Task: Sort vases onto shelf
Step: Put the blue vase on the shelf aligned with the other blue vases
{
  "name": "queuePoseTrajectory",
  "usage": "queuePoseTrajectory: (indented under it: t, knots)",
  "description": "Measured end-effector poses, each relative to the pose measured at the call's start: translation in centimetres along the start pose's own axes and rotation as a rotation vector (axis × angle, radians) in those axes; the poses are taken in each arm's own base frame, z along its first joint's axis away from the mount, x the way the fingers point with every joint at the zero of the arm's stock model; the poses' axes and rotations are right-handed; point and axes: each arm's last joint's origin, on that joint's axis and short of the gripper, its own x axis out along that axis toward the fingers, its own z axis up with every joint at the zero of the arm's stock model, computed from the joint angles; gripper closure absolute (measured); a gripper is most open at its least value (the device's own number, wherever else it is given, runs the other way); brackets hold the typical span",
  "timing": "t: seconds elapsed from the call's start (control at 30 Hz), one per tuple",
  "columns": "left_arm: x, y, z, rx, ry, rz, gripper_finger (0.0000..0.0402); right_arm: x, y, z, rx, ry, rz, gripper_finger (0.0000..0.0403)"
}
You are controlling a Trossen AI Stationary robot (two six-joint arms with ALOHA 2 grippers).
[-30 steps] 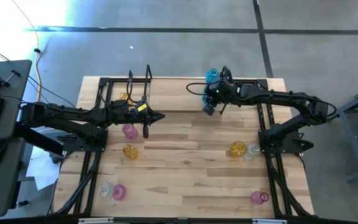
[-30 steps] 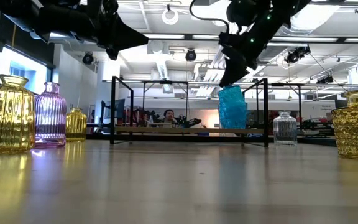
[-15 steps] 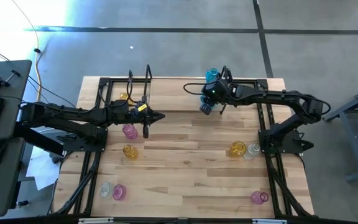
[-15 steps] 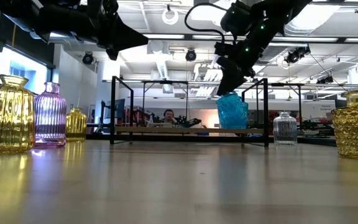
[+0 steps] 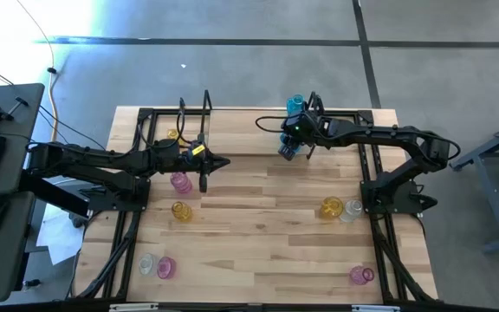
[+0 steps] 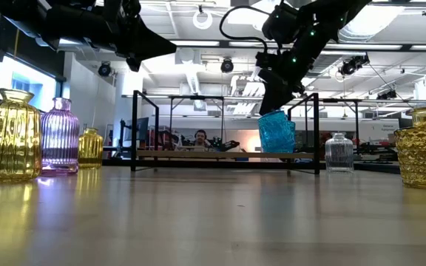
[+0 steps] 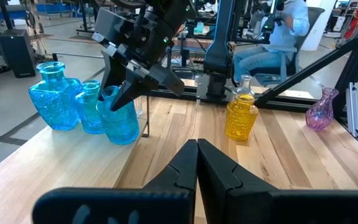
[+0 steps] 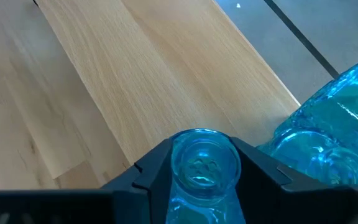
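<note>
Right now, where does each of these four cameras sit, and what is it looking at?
High: overhead, straight down on table, both arms.
Low: table height, facing the shelf; arms enter from above.
Left wrist: past the shut left gripper toward the right arm.
Right wrist: down on the blue vase between its fingers.
Shared: all four show that vase.

Your two arms: matte black throughout, slim tubular links joined by blocky housings. Left arm (image 5: 102, 160): yellow label patch near wrist, thin black cables trailing along links. Right arm (image 5: 388, 139): looped black cable arching over wrist, small green indicator light on wrist housing. Left gripper (image 7: 197, 149): two black angular fingers tapering to narrow wedge tips, mounted on wide black crossbar. Right gripper (image 8: 205, 163): flat black fingers with chamfered edges. Both bases: black splayed bracket frames at table sides.
</note>
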Motion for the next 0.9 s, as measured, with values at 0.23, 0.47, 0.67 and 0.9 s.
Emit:
queuePoseTrajectory:
  t: [0.23, 0.47, 0.67, 0.9]
  knots:
    - [0.00, 0.00, 0.00, -0.001, 0.000, 0.000, 0.0401, 0.00, -0.04, -0.07, -0.019, 0.006, -0.017, 0.0277]
    - [0.00, 0.01, 0.01, -0.007, -0.001, 0.000, 0.0401, -0.03, -0.10, -0.16, -0.029, 0.016, -0.033, 0.0278]
    - [0.00, 0.01, 0.02, -0.008, -0.002, 0.000, 0.0401, -0.42, -0.22, -0.03, -0.039, 0.054, -0.042, 0.0279]
    - [0.00, 0.01, 0.02, -0.008, -0.002, 0.000, 0.0401, -0.61, -0.25, 0.32, 0.018, 0.046, -0.041, 0.0295]
